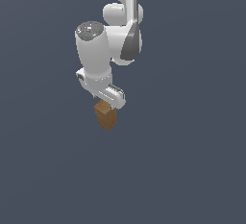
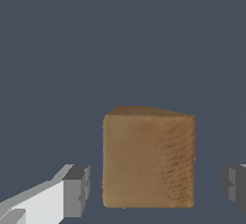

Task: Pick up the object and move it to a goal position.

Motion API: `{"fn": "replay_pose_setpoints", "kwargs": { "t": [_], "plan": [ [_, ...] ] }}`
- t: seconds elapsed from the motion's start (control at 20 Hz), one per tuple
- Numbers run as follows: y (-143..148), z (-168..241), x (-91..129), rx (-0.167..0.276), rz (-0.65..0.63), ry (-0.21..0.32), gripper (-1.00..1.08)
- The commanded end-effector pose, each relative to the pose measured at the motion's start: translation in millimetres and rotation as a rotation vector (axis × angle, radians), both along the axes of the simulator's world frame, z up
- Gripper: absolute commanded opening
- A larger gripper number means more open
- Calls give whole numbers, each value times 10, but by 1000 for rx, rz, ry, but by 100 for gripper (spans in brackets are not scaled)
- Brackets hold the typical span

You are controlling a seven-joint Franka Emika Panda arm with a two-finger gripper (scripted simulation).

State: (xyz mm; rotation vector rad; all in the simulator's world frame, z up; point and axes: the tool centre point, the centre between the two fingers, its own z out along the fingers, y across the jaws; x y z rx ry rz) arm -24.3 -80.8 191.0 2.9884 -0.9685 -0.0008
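Note:
The object point(image 1: 106, 116) is a brown wood-textured block resting on the dark grey floor, just below the white hand of my arm. In the wrist view the object point(image 2: 149, 158) fills the space between my two fingers, one plain face turned toward the camera. My gripper point(image 2: 155, 185) is open and straddles it. A narrow strip of floor shows between the block and one grey fingertip point(image 2: 77, 190), and a wider strip between it and the other. In the exterior view my gripper point(image 1: 107, 107) reaches down over the block's top, its fingertips mostly hidden.
A flat dark grey floor point(image 1: 192, 170) spreads all around the block. My white arm point(image 1: 96, 50) rises above it toward the top of the exterior view. No other objects or goal marker show.

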Motion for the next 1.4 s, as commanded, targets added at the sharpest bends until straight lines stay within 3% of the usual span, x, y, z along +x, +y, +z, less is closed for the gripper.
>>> {"fn": "replay_pose_setpoints", "kwargs": {
  "t": [0.0,0.65,0.7,1.35],
  "plan": [
    [1,-58,-3,0,0,1,100],
    [-5,-482,2,0,-5,0,100],
    [-5,-482,2,0,-5,0,-100],
    [-7,-448,23,-5,5,-8,-100]
  ]
}}
